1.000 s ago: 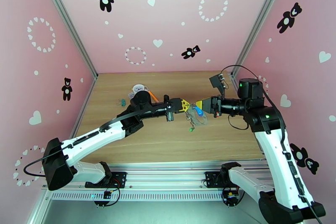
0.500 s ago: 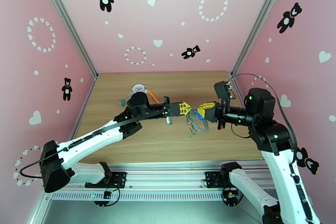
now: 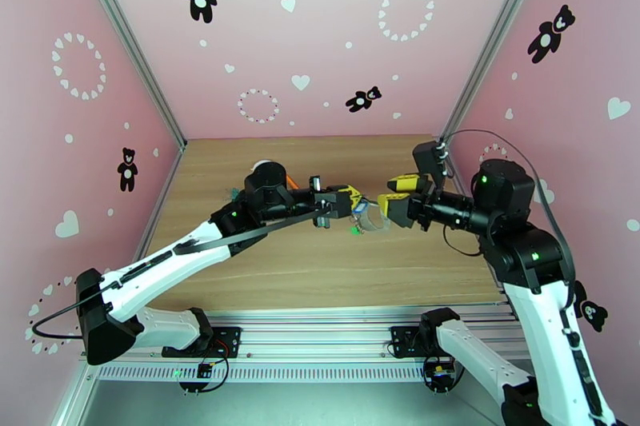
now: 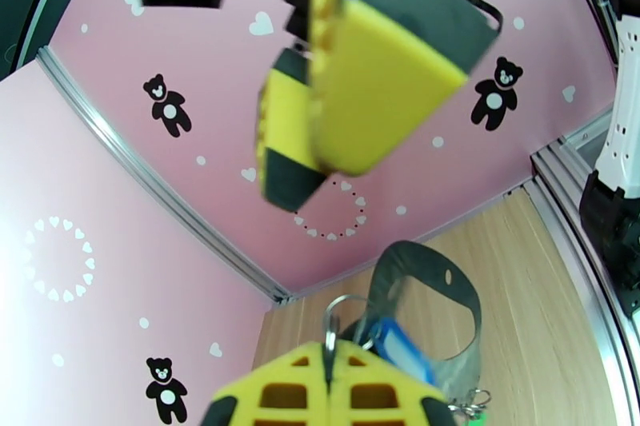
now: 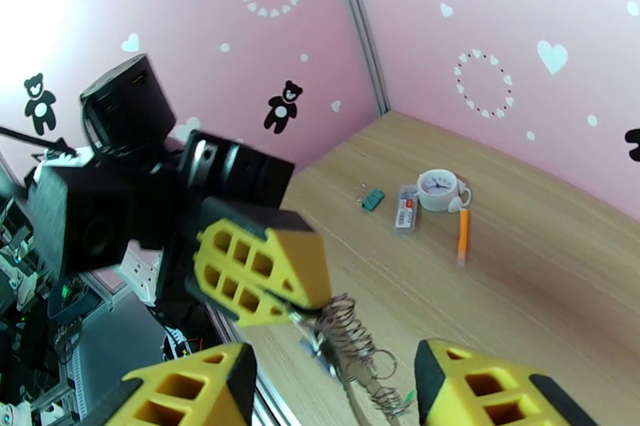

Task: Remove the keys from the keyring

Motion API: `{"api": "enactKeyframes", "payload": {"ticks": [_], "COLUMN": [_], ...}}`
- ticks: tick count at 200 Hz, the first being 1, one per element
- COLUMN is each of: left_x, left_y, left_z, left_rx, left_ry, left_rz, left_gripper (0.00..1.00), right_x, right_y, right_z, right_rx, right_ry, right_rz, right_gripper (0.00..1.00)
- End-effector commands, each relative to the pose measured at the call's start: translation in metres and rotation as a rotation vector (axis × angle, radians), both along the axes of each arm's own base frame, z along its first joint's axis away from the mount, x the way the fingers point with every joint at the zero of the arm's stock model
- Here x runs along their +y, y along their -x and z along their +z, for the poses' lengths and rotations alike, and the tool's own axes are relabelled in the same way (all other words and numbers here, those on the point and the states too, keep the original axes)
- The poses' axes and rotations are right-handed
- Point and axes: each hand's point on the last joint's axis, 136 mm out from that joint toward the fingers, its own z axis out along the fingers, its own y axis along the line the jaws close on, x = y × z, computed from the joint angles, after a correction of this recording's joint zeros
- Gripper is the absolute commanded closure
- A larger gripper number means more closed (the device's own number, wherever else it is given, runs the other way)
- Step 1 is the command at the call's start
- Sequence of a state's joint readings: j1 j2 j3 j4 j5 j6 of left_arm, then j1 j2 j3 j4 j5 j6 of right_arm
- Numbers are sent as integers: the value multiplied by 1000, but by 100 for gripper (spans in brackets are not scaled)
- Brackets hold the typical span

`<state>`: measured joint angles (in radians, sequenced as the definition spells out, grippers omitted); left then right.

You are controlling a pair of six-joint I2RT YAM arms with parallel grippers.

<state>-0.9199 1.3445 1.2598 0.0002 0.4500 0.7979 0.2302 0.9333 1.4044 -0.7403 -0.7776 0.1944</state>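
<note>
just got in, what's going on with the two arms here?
The left gripper is shut on the keyring at its metal ring, holding it in the air above the table. The black strap hangs below with both keys still attached: the blue-tagged key and the green-tagged key. The right gripper is open, facing the left one close to the ring and gripping nothing. No key is off yet.

Keyring (image 4: 436, 292) partly behind left gripper (image 4: 328, 364) (blue tag (image 4: 392, 340) too), keys (image 3: 360, 221) too small to make out
</note>
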Motion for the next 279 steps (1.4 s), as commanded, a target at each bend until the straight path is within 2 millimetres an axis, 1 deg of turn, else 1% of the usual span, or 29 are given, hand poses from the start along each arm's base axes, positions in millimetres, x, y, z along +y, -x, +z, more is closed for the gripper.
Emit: {"api": "enactKeyframes", "payload": {"ticks": [1, 11, 25, 40, 57, 67, 91, 109, 117, 129, 147, 159, 175, 192, 220, 230, 242, 251, 258, 269, 279], "left_x": [-2, -1, 0, 1, 2, 3, 5, 6, 7, 8, 7, 7, 8, 7, 7, 7, 7, 8, 8, 9, 9], "left_y": [-5, -4, -2, -1, 2, 2, 1, 2, 3, 3, 5, 4, 4, 4, 4, 4, 4, 5, 5, 5, 4], "left_z": [-4, -2, 2, 4, 6, 6, 8, 9, 9, 11, 12, 13, 16, 14, 14, 14, 15, 16, 17, 17, 17], "left_rx": [-37, -39, -41, -40, -39, -37, -40, -38, -39, -35, -28, -19, -5, 5, 22, 28, 34, 36, 40, 47, 48], "left_ry": [-38, -22, 6, 27, 44, 50, 73, 86, 91, 99, 104, 113, 130, 130, 136, 140, 144, 150, 158, 167, 176], "left_rz": [37, 33, 28, 29, 23, 25, 40, 37, 35, 35, 27, 30, 32, 31, 27, 28, 30, 26, 27, 28, 36], "left_gripper": [98, 99, 99, 99, 99, 98, 98, 98, 98, 98, 98, 98, 98, 98, 98, 98, 98, 98, 98, 98, 98], "right_x": [-1, 3, 11, 10, 10, 11, 12, 12, 14, 15, 14, 11, 7, 3, 4, 5, 9, 12, 12, 11, 11], "right_y": [-12, -11, -6, -5, 0, 3, 16, 17, 20, 19, 17, 15, 15, 13, 13, 12, 15, 18, 18, 16, 18], "right_z": [-3, -6, -8, -16, -24, -27, -27, -33, -34, -35, -33, -39, -51, -56, -58, -59, -53, -47, -42, -36, -27], "right_rx": [52, 71, 94, 125, 149, 159, 132, 149, 154, 158, 140, 134, 120, 100, 69, 57, 36, 16, 4, 3, 2], "right_ry": [11, 6, -20, -15, -8, -6, -17, -13, -18, -18, -8, 23, 73, 97, 105, 105, 88, 65, 57, 52, 32], "right_rz": [-41, -14, 55, 51, 62, 72, 116, 119, 143, 145, 139, 114, 106, 82, 94, 106, 140, 170, 164, 143, 139], "right_gripper": [40, 39, 39, 40, 42, 44, 49, 55, 57, 59, 59, 57, 49, 46, 46, 51, 52, 49, 46, 46, 46]}}
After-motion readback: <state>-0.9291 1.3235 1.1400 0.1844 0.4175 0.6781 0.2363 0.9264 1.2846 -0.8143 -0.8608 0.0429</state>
